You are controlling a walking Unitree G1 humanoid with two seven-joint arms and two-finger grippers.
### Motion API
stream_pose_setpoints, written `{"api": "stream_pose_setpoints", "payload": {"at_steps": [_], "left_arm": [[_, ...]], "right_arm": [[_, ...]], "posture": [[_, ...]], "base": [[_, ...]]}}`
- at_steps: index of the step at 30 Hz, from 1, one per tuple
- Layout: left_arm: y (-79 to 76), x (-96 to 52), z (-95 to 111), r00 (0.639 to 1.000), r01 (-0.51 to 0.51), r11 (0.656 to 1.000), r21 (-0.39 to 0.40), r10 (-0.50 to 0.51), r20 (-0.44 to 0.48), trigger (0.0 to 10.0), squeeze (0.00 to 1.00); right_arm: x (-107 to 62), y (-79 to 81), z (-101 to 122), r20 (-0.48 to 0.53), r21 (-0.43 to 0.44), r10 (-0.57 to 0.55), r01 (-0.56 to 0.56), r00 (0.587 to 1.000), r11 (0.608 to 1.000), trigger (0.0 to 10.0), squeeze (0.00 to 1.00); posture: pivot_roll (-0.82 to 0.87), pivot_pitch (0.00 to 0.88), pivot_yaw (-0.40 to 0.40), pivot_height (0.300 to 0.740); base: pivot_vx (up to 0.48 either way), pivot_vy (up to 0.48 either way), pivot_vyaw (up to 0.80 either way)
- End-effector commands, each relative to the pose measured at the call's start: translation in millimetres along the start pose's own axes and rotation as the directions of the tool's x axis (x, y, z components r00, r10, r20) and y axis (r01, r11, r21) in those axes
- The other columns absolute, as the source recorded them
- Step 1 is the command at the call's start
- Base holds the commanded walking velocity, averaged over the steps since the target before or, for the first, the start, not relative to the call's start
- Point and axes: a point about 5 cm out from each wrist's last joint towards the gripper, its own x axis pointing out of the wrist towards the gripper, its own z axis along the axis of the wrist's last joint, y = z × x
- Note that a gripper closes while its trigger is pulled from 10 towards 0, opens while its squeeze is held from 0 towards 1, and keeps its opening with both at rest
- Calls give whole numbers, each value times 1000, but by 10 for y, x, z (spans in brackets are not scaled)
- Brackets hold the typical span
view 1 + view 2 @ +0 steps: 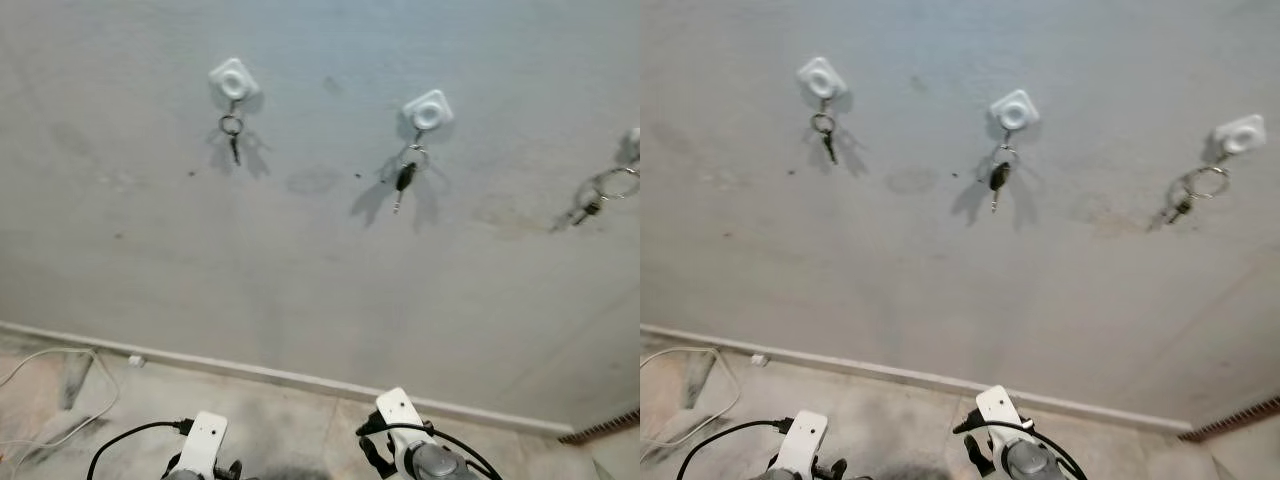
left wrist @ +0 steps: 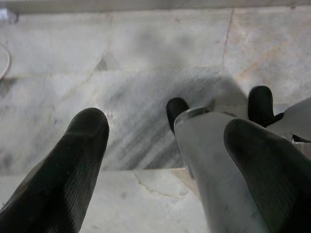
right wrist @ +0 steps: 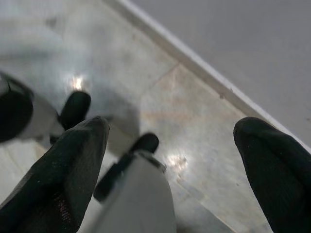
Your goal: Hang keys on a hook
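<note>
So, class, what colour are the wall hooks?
White: the hooks show best in the right eye view.

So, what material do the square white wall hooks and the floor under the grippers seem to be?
The square white wall hooks look like glossy moulded plastic: smooth rounded edges, even white. The floor looks like polished marble or similar stone: grey veins, tile joints and bright reflections. Neither can be confirmed by look alone.

Both arms hang low; left gripper (image 2: 165, 145) and right gripper (image 3: 170, 150) jaws spread apart, empty.
</note>
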Motion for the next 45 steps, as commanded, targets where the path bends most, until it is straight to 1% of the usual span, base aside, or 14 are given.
{"api": "stream_pose_setpoints", "payload": {"at_steps": [1, 4, 7, 16, 22, 27, 36, 45], "left_arm": [[10, -10, -58, 1000, 10, 1000, 15, -9, -28, 10000, 0], [28, -21, -101, 999, 11, 1000, 23, -10, -43, 10000, 0], [7, -9, -54, 999, 29, 999, 24, -28, -34, 10000, 0], [-45, 12, 31, 998, 60, 996, 60, -59, -24, 10000, 0], [-25, 1, -2, 997, 68, 995, 75, -66, -27, 10000, 0], [-46, -1, -22, 995, 95, 987, 129, -90, -43, 10000, 0], [-43, -2, -27, 995, 89, 988, 127, -84, -44, 10000, 0], [-38, -2, -26, 995, 88, 987, 133, -82, -47, 10000, 0]], "right_arm": [[-19, -17, -89, -33, -15, 0, 0, 999, 1000, 10000, 0], [-41, -45, -167, -58, -31, -5, 4, 998, 1000, 10000, 0], [-49, -61, -191, -65, -38, -11, 8, 998, 999, 10000, 0], [-29, -19, -133, -52, -55, 1, -4, 999, 998, 10000, 0], [-23, 16, -124, -50, -84, 16, -20, 999, 996, 10000, 0], [-32, 5, -157, -58, -82, 12, -17, 998, 996, 10000, 0], [-42, -30, -176, -63, -89, 2, -8, 998, 996, 10000, 0], [-35, 26, -178, -65, -104, 18, -25, 998, 994, 10000, 0]], "posture": [[-21, 62, -30, 740], [-20, 62, -25, 740], [-22, 63, -21, 740], [-23, 61, -17, 740], [-23, 66, -18, 740], [-23, 67, -18, 740], [-29, 67, -15, 740], [-25, 69, -13, 740]], "base": [[0, 0, 800], [0, 0, 800], [0, 0, 800], [0, 0, 800], [0, 0, 800], [0, 0, 800], [0, 0, 800], [0, 0, 800]]}}
